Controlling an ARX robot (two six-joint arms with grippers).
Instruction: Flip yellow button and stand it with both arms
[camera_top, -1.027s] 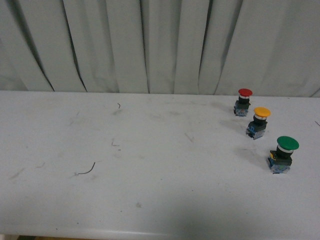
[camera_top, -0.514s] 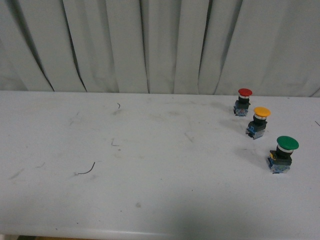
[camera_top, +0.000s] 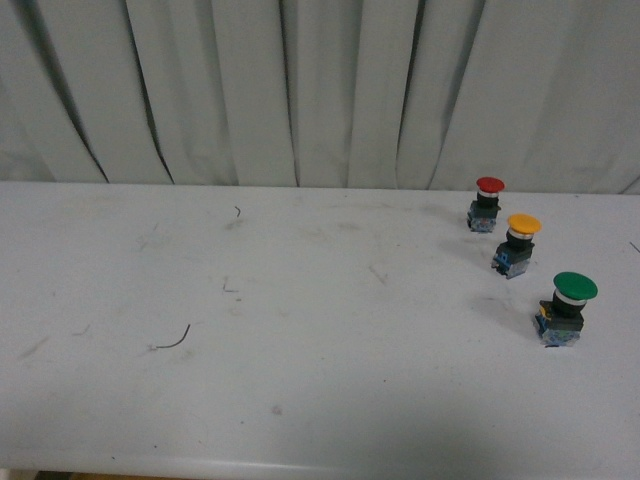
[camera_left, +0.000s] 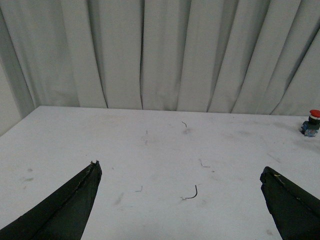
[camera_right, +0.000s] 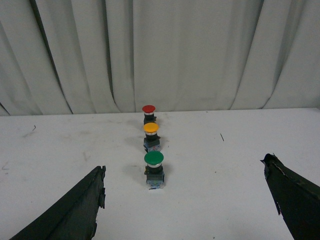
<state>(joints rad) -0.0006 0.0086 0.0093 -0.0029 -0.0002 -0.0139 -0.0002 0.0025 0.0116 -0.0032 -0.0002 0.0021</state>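
The yellow button stands upright on the white table at the right, cap up on its black-and-blue base. It also shows in the right wrist view, in the middle of a row of three buttons. My right gripper is open and empty, well short of the row. My left gripper is open and empty over bare table, far from the yellow button. Neither arm shows in the front view.
A red-capped button stands behind the yellow one and a larger green-capped button in front of it. A small dark wire scrap lies on the table's left part. Grey curtains hang behind the table.
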